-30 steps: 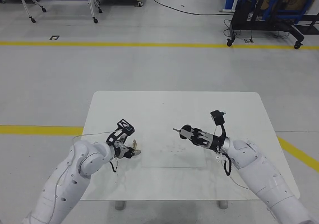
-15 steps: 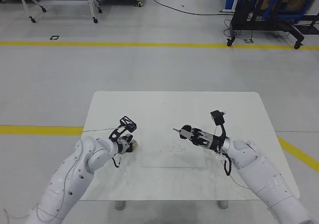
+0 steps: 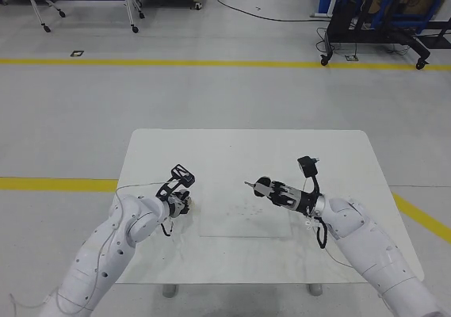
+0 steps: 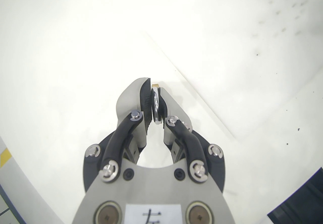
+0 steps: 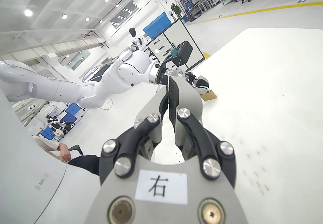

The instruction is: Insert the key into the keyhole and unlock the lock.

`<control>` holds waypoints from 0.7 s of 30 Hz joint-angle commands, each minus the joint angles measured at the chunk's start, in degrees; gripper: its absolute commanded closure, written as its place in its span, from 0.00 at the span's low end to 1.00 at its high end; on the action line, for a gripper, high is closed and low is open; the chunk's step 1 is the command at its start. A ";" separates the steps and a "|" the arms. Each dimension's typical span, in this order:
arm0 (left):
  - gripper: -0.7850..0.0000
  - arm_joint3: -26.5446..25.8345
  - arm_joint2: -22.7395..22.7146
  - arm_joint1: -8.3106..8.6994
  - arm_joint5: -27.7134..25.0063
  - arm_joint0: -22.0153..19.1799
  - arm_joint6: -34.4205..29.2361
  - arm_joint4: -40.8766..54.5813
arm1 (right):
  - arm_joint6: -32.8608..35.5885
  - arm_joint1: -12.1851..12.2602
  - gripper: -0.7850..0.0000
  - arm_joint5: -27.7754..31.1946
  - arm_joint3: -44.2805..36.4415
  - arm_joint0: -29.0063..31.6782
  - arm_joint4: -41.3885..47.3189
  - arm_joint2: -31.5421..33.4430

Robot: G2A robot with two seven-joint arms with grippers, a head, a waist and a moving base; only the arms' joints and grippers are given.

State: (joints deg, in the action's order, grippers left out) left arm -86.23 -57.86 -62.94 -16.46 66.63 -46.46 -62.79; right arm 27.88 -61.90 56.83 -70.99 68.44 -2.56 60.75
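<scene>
My left gripper (image 3: pixel 184 203) is over the table's left half, shut on the silver shackle (image 4: pixel 156 108) of a small brass padlock (image 5: pixel 208 95). In the left wrist view just a brass corner of the padlock (image 4: pixel 155 83) peeks past the fingertips of the left gripper (image 4: pixel 152 86). The right gripper (image 3: pixel 258 187) hangs over the table's middle, shut on a thin key (image 3: pixel 247 184) that points toward the lock. From the right wrist view its pads (image 5: pixel 174 99) are pressed together, with a thin sliver of the key (image 5: pixel 166 83) at the tip of the right gripper (image 5: pixel 168 81), and the lock is well beyond it.
The white table (image 3: pixel 320 150) carries a faint rectangular sheet (image 3: pixel 245 226) in its middle and a patch of small dark specks (image 3: pixel 249 209). A gap of bare tabletop separates the two grippers. The table's front edge lies close behind both arms.
My left arm has moved away from the table's front edge and slightly toward the middle, and its gripper has just closed on the padlock. The right arm and key have stayed still.
</scene>
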 commanded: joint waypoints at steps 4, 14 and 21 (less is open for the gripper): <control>1.00 -0.59 -0.16 0.04 1.17 0.32 -0.26 -1.73 | 0.00 0.00 1.00 0.00 0.00 0.00 0.00 0.00; 1.00 -2.00 -0.99 -0.07 4.12 1.27 2.80 -4.42 | 0.00 0.00 1.00 0.00 0.00 0.00 0.00 0.00; 1.00 -2.42 -1.99 -0.18 1.90 1.67 1.99 0.68 | 0.00 0.00 1.00 0.00 0.00 0.00 0.00 0.00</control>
State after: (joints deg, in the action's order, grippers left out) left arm -88.80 -59.88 -63.10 -14.53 68.30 -44.25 -62.22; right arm 27.87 -61.90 56.83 -70.99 68.44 -2.56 60.75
